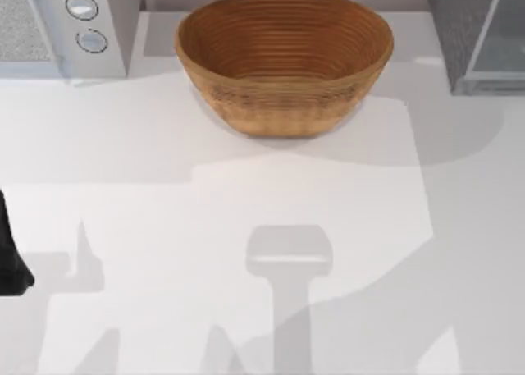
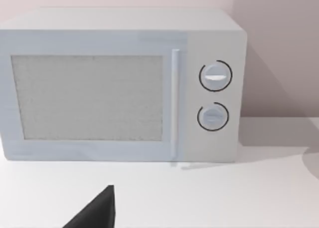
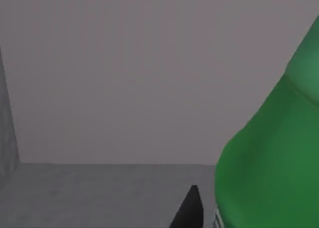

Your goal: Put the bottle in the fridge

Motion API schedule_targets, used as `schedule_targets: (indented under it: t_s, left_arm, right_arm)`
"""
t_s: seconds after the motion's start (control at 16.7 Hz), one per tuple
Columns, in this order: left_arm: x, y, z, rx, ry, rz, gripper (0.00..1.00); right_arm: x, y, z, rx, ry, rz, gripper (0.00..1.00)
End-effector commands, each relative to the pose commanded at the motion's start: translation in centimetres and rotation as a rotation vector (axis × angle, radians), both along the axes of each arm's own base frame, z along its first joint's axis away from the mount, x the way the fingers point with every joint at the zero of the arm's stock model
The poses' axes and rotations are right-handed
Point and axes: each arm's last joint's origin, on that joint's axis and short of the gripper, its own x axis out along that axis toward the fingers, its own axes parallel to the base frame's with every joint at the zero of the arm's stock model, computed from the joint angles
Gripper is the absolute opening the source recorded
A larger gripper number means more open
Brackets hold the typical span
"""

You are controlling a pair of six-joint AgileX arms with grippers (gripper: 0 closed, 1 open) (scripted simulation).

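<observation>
Bottle inside the fridge, release not yet confirmed.

My right wrist view has the green soda bottle [image 3: 274, 153] close up against grey inner walls, so I judge it is within the fridge [image 1: 480, 30]; I cannot tell whether my right gripper is grasping it. My left arm [image 1: 10, 264] sits parked at the table's left edge, facing the microwave [image 2: 119, 83].

A brown woven basket [image 1: 283, 59] sits at the upper middle of the top view, oval and open upward, with nothing visible inside. A white microwave [image 1: 70, 26] stands at the upper left of that frame, its two round knobs [image 2: 215, 76] one above the other beside a speckled grey door window [image 2: 87, 97]. Both rest on the white desk [image 1: 164, 227], well apart from each other.
</observation>
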Motion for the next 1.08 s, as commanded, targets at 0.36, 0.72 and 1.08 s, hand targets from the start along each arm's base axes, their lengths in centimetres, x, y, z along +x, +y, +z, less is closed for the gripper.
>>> schedule_targets:
  t_s: [0.36,0.72,1.08]
  left_arm:
    - [0.0,0.0,0.0,0.000,0.000,0.000,1.00]
    - [0.0,0.0,0.0,0.000,0.000,0.000,1.00]
    - [0.0,0.0,0.0,0.000,0.000,0.000,1.00]
  right_arm:
    - [3.1,0.2,-0.2,0.005,0.011,0.000,0.01]
    - [3.1,0.2,-0.2,0.005,0.011,0.000,0.23]
    - [3.1,0.2,-0.2,0.005,0.011,0.000,0.68]
